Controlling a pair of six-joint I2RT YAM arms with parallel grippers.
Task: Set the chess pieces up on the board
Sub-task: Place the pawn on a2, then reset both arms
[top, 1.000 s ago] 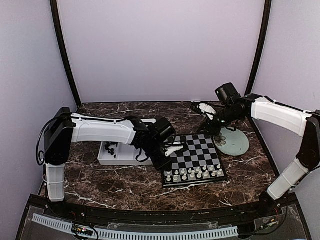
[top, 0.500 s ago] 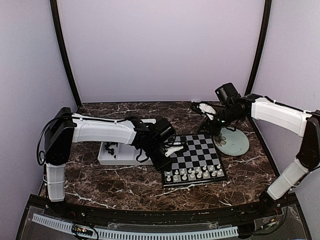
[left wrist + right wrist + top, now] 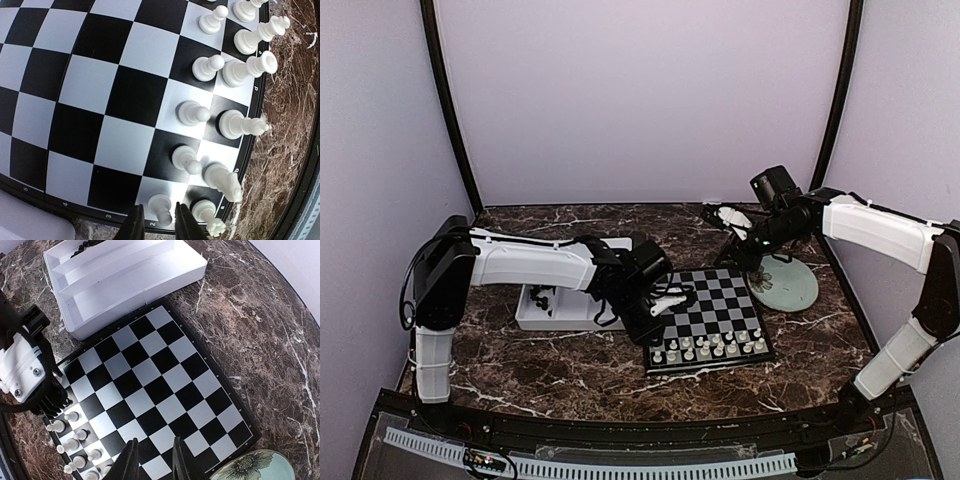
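The board lies mid-table, with white chess pieces lined along its two near rows. In the left wrist view my left gripper straddles a white pawn that stands on the board's corner-side edge square. The jaws are slightly apart, with a gap on the pawn's left. A rook and a knight stand beside it. My right gripper is open and empty, high above the board's far right part. The left gripper also shows in the top view.
A white tray left of the board holds black pieces. A pale green plate sits right of the board, under the right arm. In the right wrist view the tray and the plate's rim show.
The left arm's shoulder and upper link have shifted slightly; its gripper stays at the board's near left corner. The right arm has not moved.
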